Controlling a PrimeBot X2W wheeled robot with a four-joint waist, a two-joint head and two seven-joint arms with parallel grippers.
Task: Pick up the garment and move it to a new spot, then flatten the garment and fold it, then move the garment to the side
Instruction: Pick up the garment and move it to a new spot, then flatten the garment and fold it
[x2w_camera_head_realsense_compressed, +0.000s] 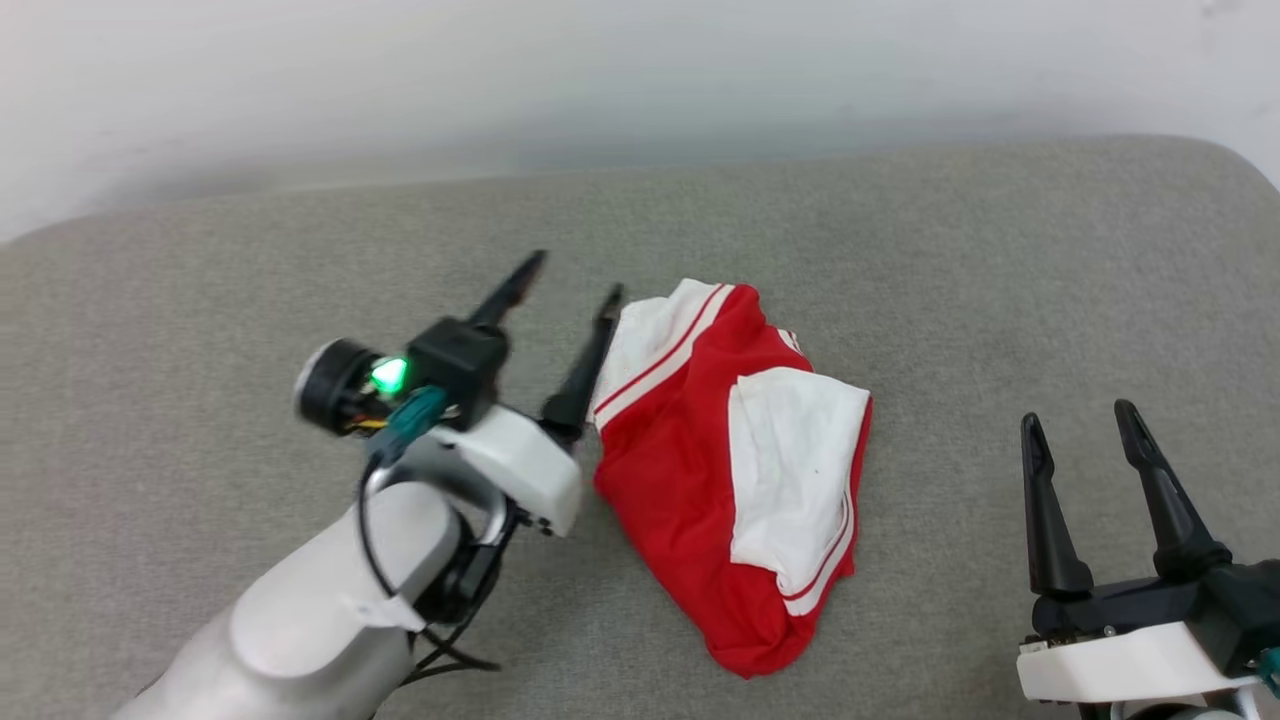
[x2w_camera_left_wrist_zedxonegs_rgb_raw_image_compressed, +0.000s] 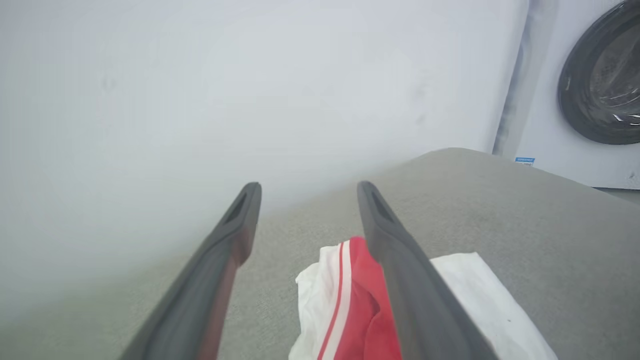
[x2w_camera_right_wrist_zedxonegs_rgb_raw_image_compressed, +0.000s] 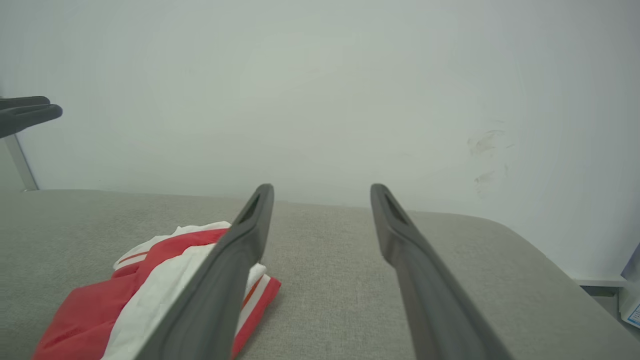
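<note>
One garment (x2w_camera_head_realsense_compressed: 700, 470), one grey cushion (x2w_camera_head_realsense_compressed: 200, 300) carrying it, two grippers with two dark fingers each, one washing machine (x2w_camera_left_wrist_zedxonegs_rgb_raw_image_compressed: 600, 80) past the cushion's rounded corner in the left wrist view; white wall behind the far edge.

Garment is a bunched red heap with two white sleeve patches on top, striped trim showing; it lies mid-cushion, between the grippers and closer to the left one; long axis runs from far edge to near edge, the near end leaning a bit to the right; wider at the far end, tapering to a red point at the near end.

Left gripper (x2w_camera_head_realsense_compressed: 570, 285) spread wide, nothing between the fingers; pale forearm comes up from the near-left corner, wrist with green light, fingers aimed at the far edge and tilted right; its right finger sits just beside the garment's far-left white sleeve, contact cannot tell; in the left wrist view that finger crosses over the cloth.

Right gripper (x2w_camera_head_realsense_compressed: 1078, 415) also spread wide and empty, low at the near-right, fingers aimed at the far edge, well apart from the garment.
</note>
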